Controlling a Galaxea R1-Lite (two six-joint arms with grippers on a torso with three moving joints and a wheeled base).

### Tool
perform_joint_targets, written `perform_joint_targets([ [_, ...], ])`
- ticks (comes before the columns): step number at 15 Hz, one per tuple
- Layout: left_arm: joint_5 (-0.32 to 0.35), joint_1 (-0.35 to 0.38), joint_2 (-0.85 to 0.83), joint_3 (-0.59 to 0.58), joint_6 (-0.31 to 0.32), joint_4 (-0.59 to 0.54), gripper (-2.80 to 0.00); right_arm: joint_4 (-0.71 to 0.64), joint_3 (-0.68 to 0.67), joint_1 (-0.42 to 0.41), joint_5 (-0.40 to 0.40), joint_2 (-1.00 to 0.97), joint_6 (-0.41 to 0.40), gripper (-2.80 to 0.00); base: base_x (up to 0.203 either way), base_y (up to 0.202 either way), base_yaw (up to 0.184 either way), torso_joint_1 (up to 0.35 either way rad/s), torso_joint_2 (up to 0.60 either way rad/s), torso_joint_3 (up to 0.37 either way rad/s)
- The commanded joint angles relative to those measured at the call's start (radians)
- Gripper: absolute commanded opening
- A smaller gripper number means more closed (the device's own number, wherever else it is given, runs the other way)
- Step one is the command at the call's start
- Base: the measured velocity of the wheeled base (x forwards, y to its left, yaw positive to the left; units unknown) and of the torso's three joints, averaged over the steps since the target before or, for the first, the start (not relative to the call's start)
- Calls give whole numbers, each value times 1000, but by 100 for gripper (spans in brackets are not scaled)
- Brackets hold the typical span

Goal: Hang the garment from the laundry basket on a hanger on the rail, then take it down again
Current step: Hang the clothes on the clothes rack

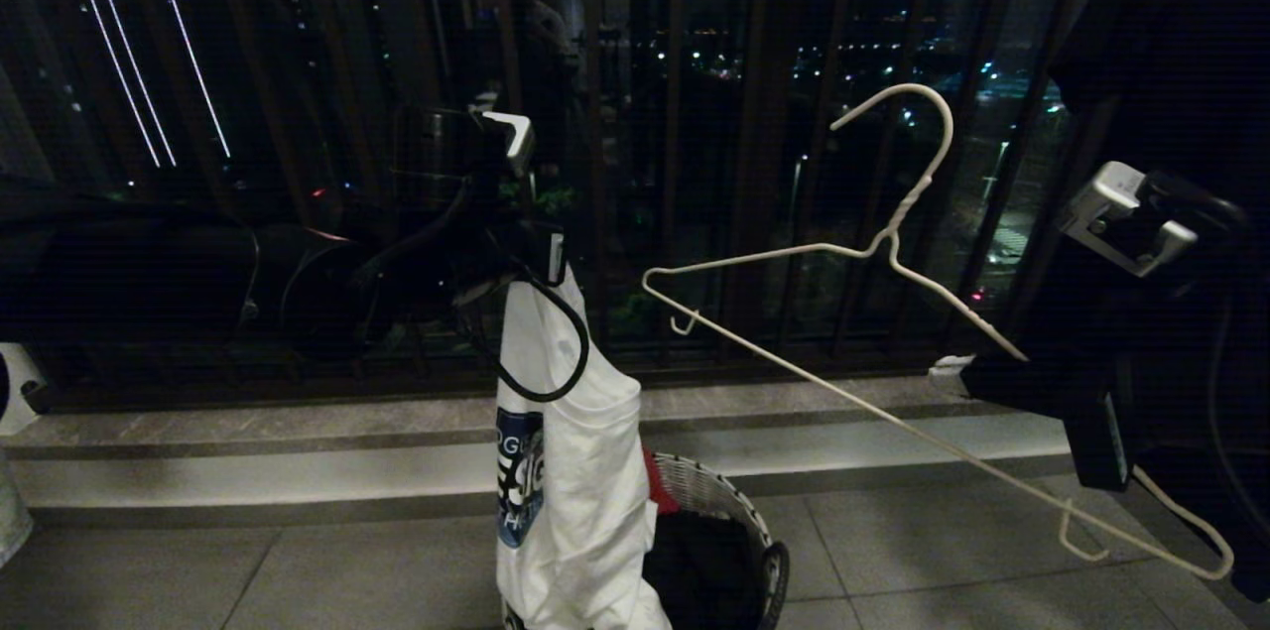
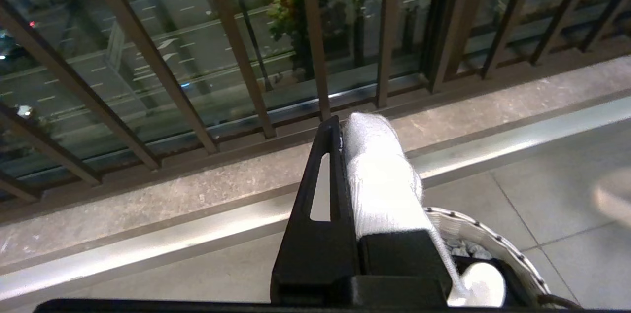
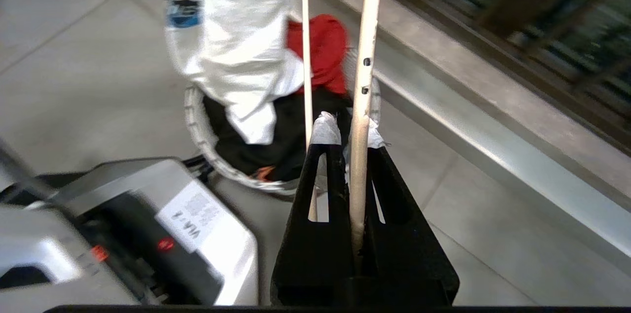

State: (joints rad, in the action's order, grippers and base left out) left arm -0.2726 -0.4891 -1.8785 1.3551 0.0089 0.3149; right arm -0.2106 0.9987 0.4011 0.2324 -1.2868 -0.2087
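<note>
My left gripper (image 1: 549, 261) is shut on the garment (image 1: 575, 451), a white T-shirt with a blue-and-black graphic. It hangs down to the laundry basket (image 1: 739, 511) on the floor. In the left wrist view white cloth (image 2: 382, 180) wraps one finger, and the basket rim (image 2: 493, 241) shows below. To the right, my right gripper (image 1: 1012, 364) is shut on one arm of the white wire hanger (image 1: 898, 223), held tilted in the air with its hook up. The right wrist view shows the wire (image 3: 367, 32) clamped in the right gripper (image 3: 351, 130), with the T-shirt (image 3: 236, 32) beyond. The rail is out of view.
The dark balcony railing (image 1: 675, 114) and a stone kerb (image 1: 298, 451) run across behind the basket. A red cloth (image 3: 320, 52) and a black garment (image 3: 276, 150) lie in the basket (image 3: 197, 125). Tiled floor (image 1: 298, 580) surrounds it.
</note>
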Motion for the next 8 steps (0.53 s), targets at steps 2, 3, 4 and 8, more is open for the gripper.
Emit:
perform_joint_targets([
  [2,-4,-2,-25,2,0,5,-280,-2,-13,57,16,-6,2,-280,0,0,0,0,0,0],
  [3,-5,-2,-31,4,0,9,-280,-1,-17,73,29,-9,12,-280,0,0,0,0,0,0],
  [4,-5,-2,-34,5,1,9,-280,-1,-17,77,45,-9,20,-280,0,0,0,0,0,0],
  [8,-4,-5,-34,5,0,9,-280,-1,-24,120,62,-23,43,-280,0,0,0,0,0,0],
])
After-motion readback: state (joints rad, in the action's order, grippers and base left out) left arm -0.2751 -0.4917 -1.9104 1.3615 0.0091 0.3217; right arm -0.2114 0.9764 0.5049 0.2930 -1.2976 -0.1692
